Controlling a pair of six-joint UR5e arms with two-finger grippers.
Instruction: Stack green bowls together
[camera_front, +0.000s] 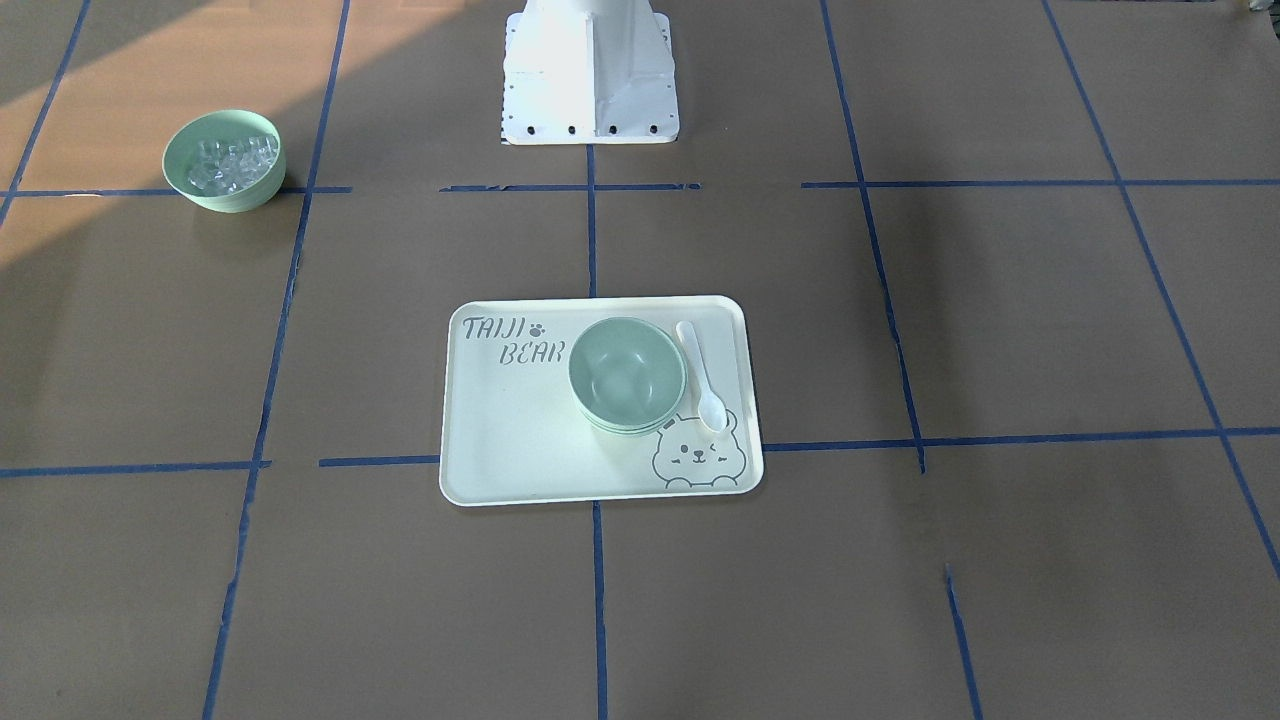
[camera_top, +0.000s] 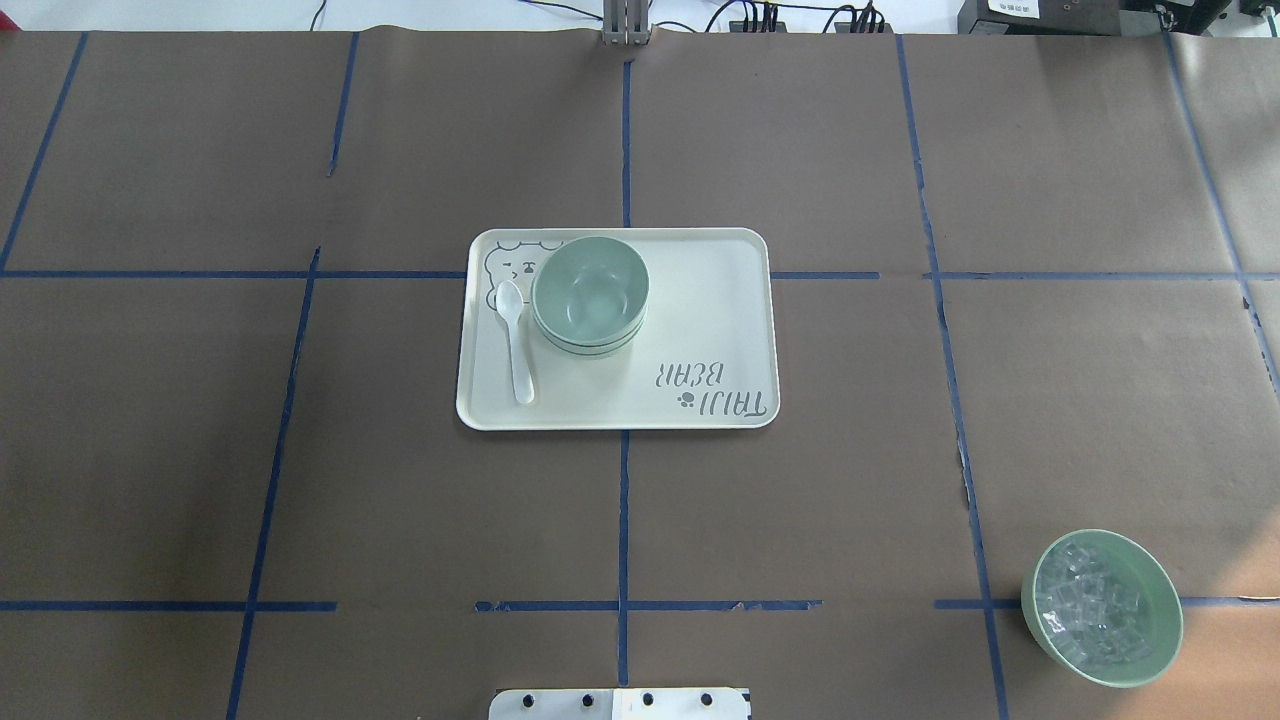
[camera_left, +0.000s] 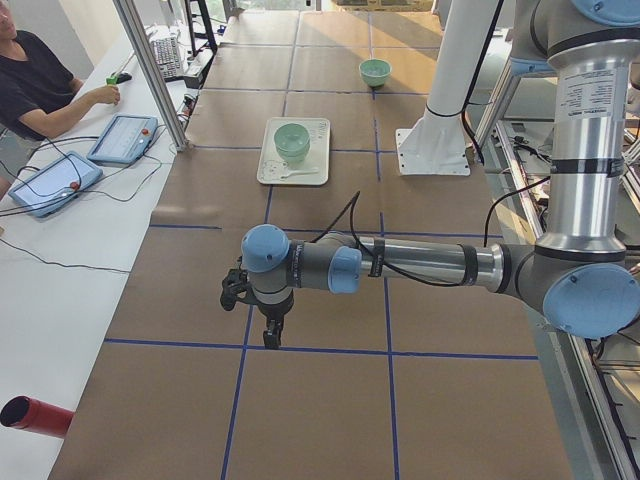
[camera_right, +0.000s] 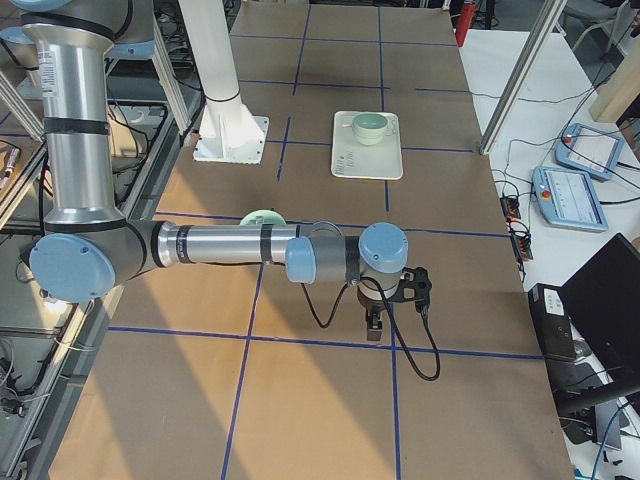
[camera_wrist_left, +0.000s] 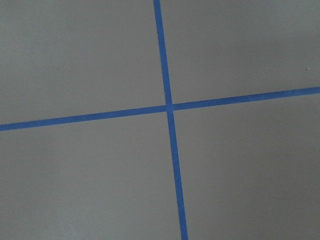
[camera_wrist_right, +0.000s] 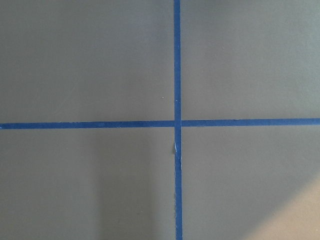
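Observation:
The pale mint-green bowls (camera_front: 627, 373) sit nested in one stack on the cream bear tray (camera_front: 500, 440), their rims layered one under the other. The stack also shows in the overhead view (camera_top: 590, 293) and small in both side views (camera_left: 292, 141) (camera_right: 370, 126). My left gripper (camera_left: 270, 335) hangs high over the brown paper, far from the tray, seen only in the exterior left view. My right gripper (camera_right: 375, 325) hangs likewise at the other end. I cannot tell whether either is open or shut. Both wrist views show only paper and blue tape crosses.
A white spoon (camera_front: 700, 375) lies on the tray beside the stack. A green bowl of clear ice-like cubes (camera_top: 1102, 607) stands near the robot's right front. The white robot base (camera_front: 590, 75) is behind the tray. An operator (camera_left: 40, 85) sits beside tablets (camera_left: 120, 138).

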